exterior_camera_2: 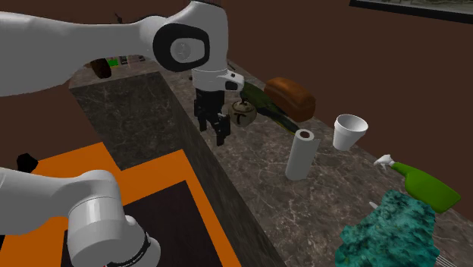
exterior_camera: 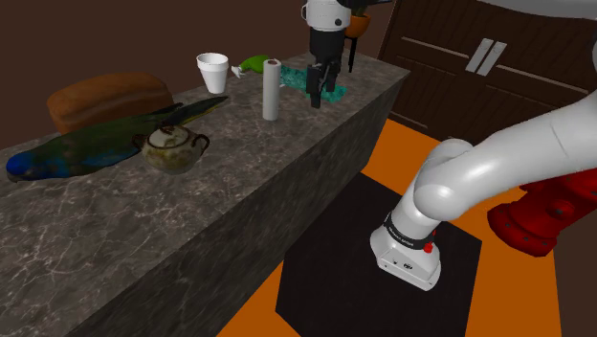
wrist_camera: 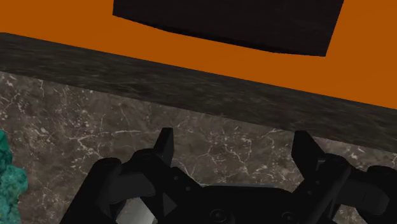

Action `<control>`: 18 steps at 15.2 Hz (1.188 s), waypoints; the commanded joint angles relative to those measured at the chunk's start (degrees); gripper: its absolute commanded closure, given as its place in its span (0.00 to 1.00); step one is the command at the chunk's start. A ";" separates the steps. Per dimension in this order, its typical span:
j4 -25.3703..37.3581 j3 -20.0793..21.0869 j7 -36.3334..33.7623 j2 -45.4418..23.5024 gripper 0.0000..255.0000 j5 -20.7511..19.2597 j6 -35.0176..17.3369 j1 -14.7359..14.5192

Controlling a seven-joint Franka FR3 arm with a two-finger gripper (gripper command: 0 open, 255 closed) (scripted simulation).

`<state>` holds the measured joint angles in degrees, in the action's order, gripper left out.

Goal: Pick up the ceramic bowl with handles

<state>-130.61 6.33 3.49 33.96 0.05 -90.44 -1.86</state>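
We hold our tool (wrist_camera: 233, 141) wide open and empty above the tabletop (exterior_camera: 115, 225) edge, presumably ready to approach the brownish two-handled bowl (exterior_camera: 174, 146), which sits well apart from it.

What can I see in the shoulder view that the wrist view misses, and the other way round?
Shoulder view, not wrist view: the bowl with handles, brown loaf and white cup. Wrist view, not shoulder view: the gap between the open jaws, seen close. Both: the marbled counter, orange floor and teal lump.
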 commanded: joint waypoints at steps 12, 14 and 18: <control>15.91 7.58 -8.99 -23.78 0.00 2.43 -10.69 -2.72; 19.38 8.54 -10.40 -27.68 0.00 2.02 -11.53 -3.21; 27.24 10.19 -13.24 -35.74 0.00 0.64 -12.50 -4.48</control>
<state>-105.54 16.20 -9.15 0.39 1.11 -102.73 -6.08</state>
